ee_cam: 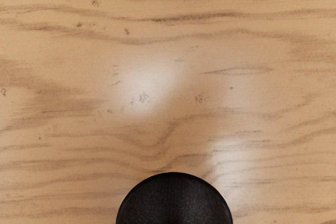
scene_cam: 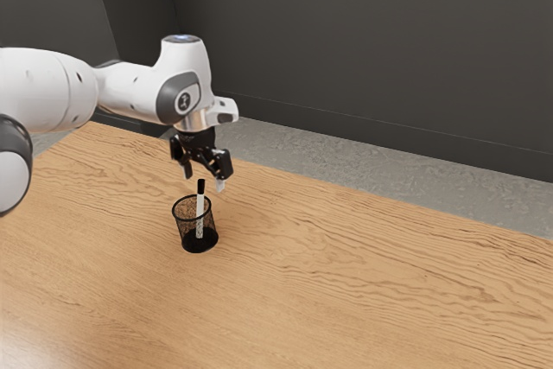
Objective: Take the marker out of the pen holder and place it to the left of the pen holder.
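one marker [scene_cam: 200,204] stands nearly upright inside the mesh pen holder [scene_cam: 183,227], its black cap [scene_cam: 201,187] poking above the rim toward twelve o'clock in the exterior view. the jaws are apart and empty, just over that cap. the step in hand, i'd say, is lining up for the grasp: center over the cap, come straight down with the jaws wide, and close on the part above the rim without nudging the mesh. then lift plumb until the lower end clears, and lay it on the desk [scene_cam: 363,283] at the holder's nine o'clock, taking twelve as straight out from the arm [scene_cam: 131,88].

in the wrist view, the dark round shape [ee_cam: 174,201] at six o'clock is cut off by the edge; probably part of the gripper's own black body. the marker's lower part is blurred by the mesh, and the exact gap between cap and jaws is hard to judge.
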`<action>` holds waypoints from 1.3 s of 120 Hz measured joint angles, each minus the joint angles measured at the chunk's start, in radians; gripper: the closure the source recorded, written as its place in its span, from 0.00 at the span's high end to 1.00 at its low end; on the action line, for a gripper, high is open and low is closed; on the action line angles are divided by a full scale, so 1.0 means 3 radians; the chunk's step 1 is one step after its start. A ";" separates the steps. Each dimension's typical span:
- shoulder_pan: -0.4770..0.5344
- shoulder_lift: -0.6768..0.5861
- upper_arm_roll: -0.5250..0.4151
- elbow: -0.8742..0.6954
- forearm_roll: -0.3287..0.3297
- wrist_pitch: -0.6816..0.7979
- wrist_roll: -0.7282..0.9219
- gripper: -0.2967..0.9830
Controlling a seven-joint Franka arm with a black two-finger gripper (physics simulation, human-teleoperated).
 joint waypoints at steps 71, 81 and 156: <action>-0.0013 -0.0173 0.0025 -0.0272 -0.0067 0.0110 -0.0009 0.77; -0.0008 -0.0180 0.0025 -0.0292 -0.0069 0.0113 -0.0010 0.76; -0.0001 -0.0192 0.0071 -0.0292 -0.0033 0.0108 0.0062 0.24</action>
